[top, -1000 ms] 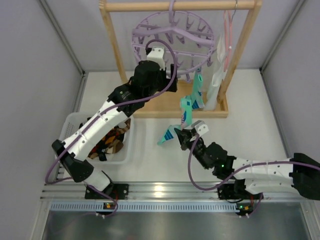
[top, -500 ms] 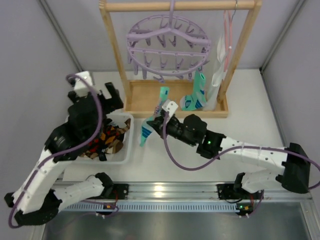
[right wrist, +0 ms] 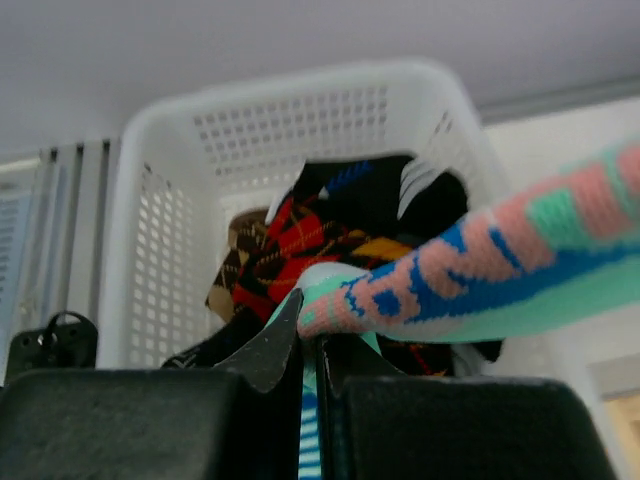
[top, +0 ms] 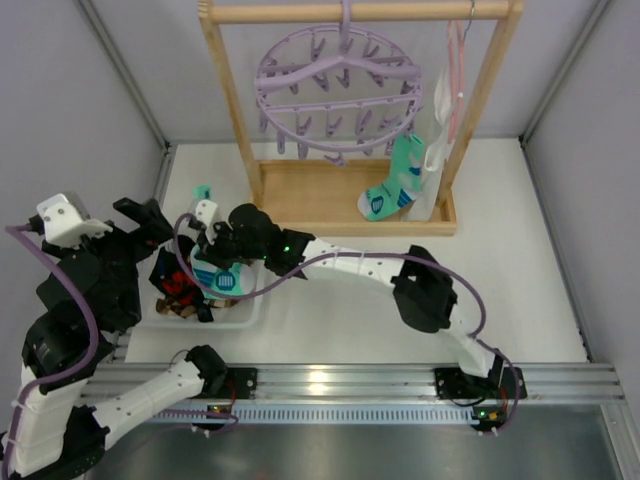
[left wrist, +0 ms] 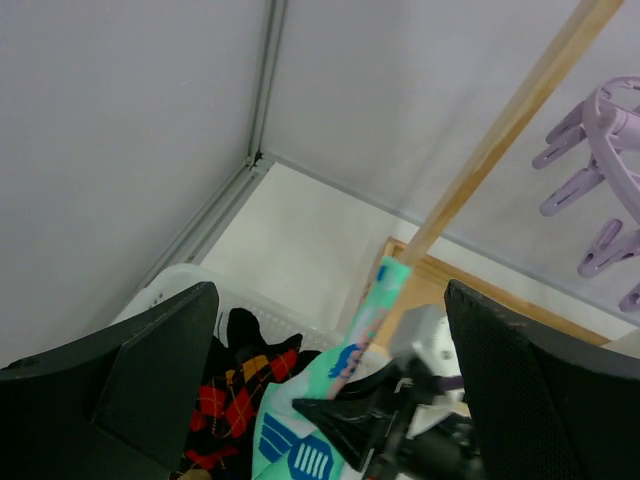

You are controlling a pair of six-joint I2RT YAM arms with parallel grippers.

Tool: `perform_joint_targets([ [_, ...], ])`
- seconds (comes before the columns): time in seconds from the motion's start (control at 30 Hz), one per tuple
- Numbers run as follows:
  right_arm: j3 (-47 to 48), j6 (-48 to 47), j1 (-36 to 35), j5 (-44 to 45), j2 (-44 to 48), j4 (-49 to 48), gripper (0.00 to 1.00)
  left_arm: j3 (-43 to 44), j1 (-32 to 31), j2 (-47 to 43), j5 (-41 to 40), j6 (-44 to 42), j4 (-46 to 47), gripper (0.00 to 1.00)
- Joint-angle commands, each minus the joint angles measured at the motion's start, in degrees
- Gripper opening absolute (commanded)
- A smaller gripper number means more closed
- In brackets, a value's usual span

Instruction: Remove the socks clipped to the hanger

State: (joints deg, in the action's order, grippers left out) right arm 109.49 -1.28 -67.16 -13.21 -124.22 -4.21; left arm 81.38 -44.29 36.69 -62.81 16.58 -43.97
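Your right gripper is closed tight on a mint-green sock, with the cloth pinched between the two fingertips. It holds this sock just above the white basket, and the free end of the sock sticks upward. Inside the basket lie a red-orange-black patterned sock and a black sock. Your left gripper hangs raised near the left side of the basket, its jaws wide apart and nothing between them. Farther back, the hanger hangs by its hook from the top bar of the wooden frame. A second mint-green sock hangs from the front right edge of the ring, just beside a white cloth.
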Motion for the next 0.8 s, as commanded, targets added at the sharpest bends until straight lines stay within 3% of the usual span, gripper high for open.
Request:
perform_joint_targets([
  [0.0,7.7,0.9,-1.0,-2.2,-6.7,7.3,0.00,-1.2,0.0,-2.8,-4.2,-0.8,0.2,0.98],
  [0.3,21.5,3.5,-0.8,-0.9,-22.7,14.8,0.00,-6.7,-0.2,-2.1,-3.2,2.6,0.3,0.98],
  [0.5,17.5,5.3,-0.1,-1.1,-23.6,12.8,0.07,-9.0,-0.2,-1.7,-3.4,3.5,0.4,0.98],
  [0.57,16.3,5.8,-0.1,-1.3,-22.0,11.7,0.22,-9.9,-0.2,-2.3,-4.2,4.1,0.4,0.98],
  [0.63,14.4,6.1,-0.1,-1.6,-19.2,10.7,0.27,-10.9,-0.2,-2.8,-4.9,4.7,0.5,0.98],
  [0.67,13.2,6.1,-0.2,-2.2,-17.8,9.8,0.40,-11.2,-0.2,-3.5,-5.2,4.8,0.5,0.98],
  [0.77,7.3,6.6,-0.1,-2.8,-11.4,5.4,0.55,-11.9,-0.2,-4.2,-6.6,5.2,0.6,0.98],
])
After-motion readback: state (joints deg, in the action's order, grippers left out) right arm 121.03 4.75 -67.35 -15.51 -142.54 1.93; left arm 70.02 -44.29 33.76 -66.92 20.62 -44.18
